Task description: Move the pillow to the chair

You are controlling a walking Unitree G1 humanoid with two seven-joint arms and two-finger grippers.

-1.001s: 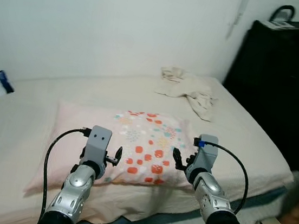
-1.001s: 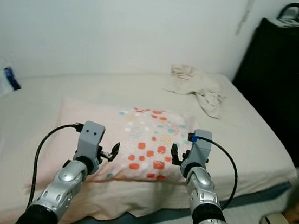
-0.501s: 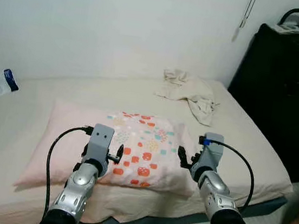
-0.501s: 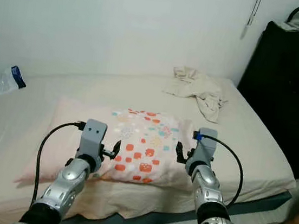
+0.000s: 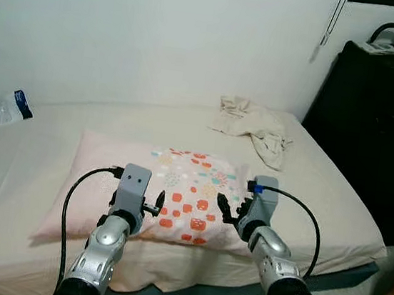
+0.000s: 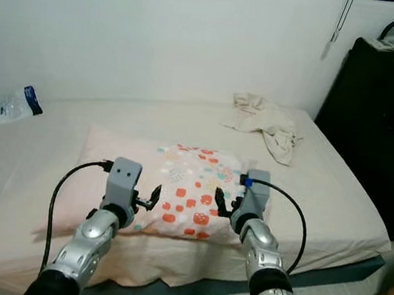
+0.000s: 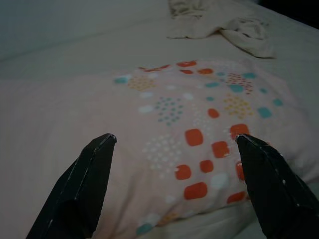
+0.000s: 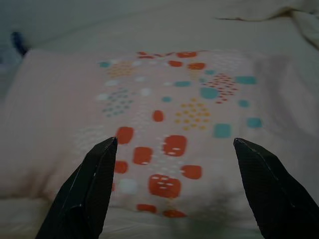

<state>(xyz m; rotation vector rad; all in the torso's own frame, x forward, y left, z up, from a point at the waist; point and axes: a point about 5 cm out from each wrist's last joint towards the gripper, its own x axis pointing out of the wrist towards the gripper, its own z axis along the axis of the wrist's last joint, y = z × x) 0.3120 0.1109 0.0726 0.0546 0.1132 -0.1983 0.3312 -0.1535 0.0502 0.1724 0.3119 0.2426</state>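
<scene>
- Two hands reach out in front of us: our left hand (image 5: pixel 151 204) and our right hand (image 5: pixel 227 210), both with fingers spread wide and holding nothing.
- We see the pink pillow (image 5: pixel 177 188), patterned with red and teal spots, lying flat on the bed (image 5: pixel 322 184), just beyond both hands.
- We note a crumpled cloth (image 5: pixel 254 123) further back, and a plastic bag (image 5: pixel 0 109) near the wall.
- We see a black cabinet (image 5: pixel 380 120) beside the bed.

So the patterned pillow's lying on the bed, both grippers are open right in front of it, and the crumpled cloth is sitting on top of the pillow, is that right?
Not quite. The crumpled cloth lies on the bed beyond the pillow, apart from it, as the left eye view shows. The rest holds: left gripper and right gripper are open before the pillow.
</scene>
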